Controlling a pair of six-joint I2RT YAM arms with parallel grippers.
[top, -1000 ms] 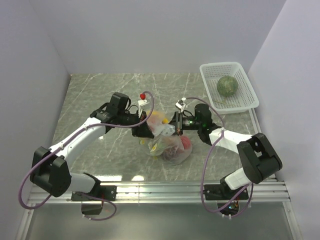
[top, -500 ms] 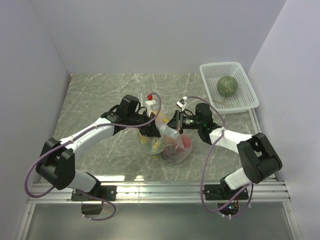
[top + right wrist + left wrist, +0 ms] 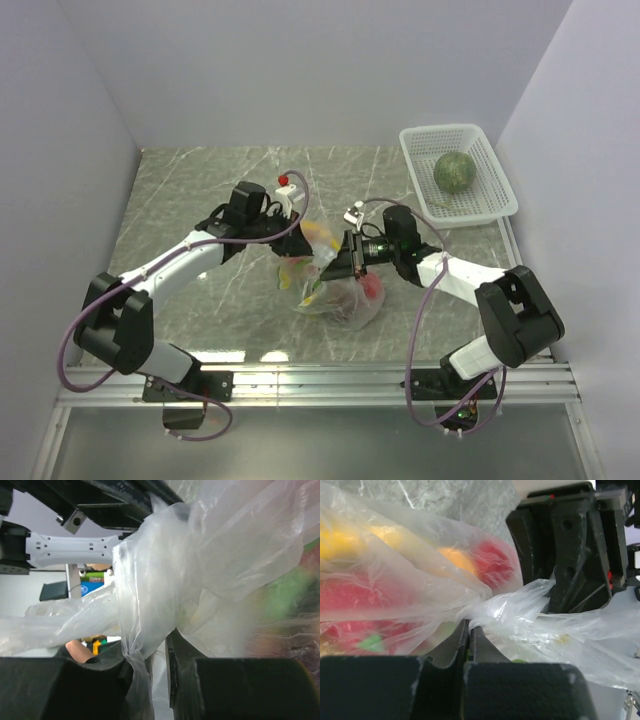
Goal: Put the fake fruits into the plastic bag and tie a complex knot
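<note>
Both meet plastic bag's [image 3: 345, 300] far-pointing neck: left end effector [image 3: 468, 626] clamped, right end effector [image 3: 158, 645] parted.

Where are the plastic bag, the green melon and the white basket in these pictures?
plastic bag [image 3: 515, 614], left wrist view, on its bunched neck.
green melon [image 3: 455, 171], top external view, on its middle.
white basket [image 3: 440, 129], top external view, on its far rim.

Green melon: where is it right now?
In the top view, the green melon sits inside the white lattice basket at the far right corner of the table, well apart from the plastic bag near the middle.
</note>
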